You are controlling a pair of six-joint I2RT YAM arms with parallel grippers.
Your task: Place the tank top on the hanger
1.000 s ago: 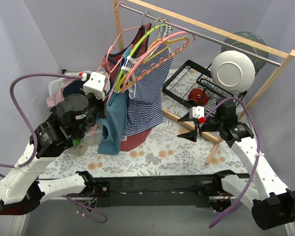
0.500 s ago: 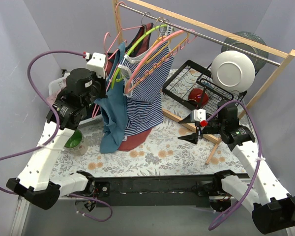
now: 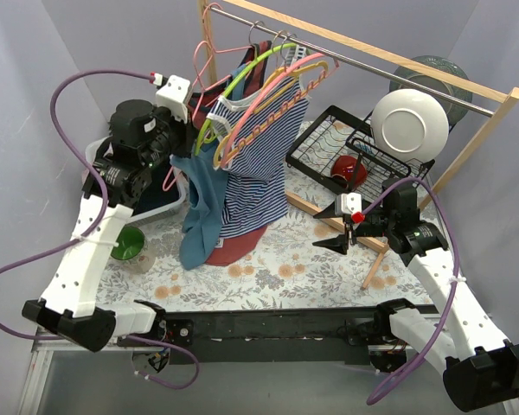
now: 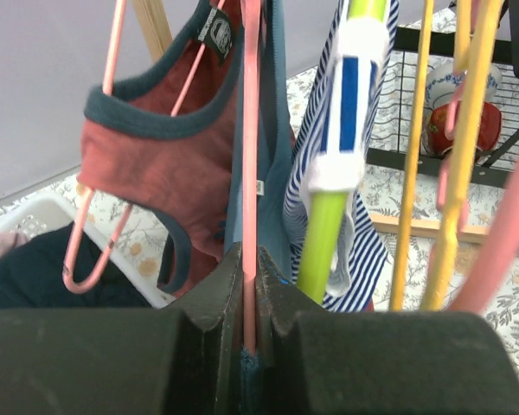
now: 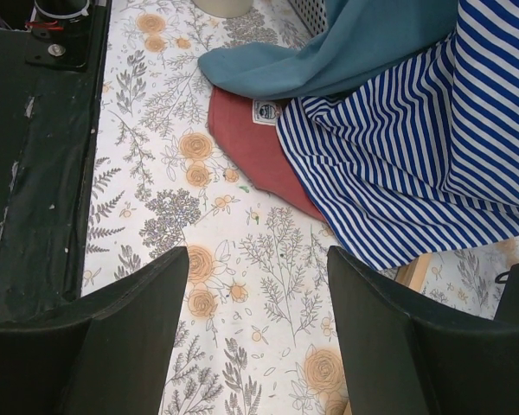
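My left gripper (image 3: 187, 121) is raised beside the left end of the clothes rail. It is shut on a thin light-pink hanger (image 3: 197, 65), with a bit of teal fabric pinched in too. In the left wrist view the pink hanger bar (image 4: 251, 130) runs straight up from between my closed jaws (image 4: 249, 259). The teal-blue tank top (image 3: 203, 203) hangs from that hanger, its hem on the table; a strip of it (image 4: 278, 130) shows beside the bar. My right gripper (image 3: 337, 239) is open and empty low over the floral cloth (image 5: 258, 294).
A navy-striped top (image 3: 259, 164) on a lime-green hanger (image 3: 233, 91) and a brick-red top (image 3: 233, 249) hang close to the right. More pink and yellow hangers crowd the metal rail (image 3: 372, 54). A dish rack (image 3: 329, 151) with a white plate (image 3: 409, 125) stands at the back right. A white bin (image 3: 99, 156) and green bowl (image 3: 128, 244) are at the left.
My left arm has moved the pink hanger and teal top back toward the rail's left end. The right arm has hardly moved.
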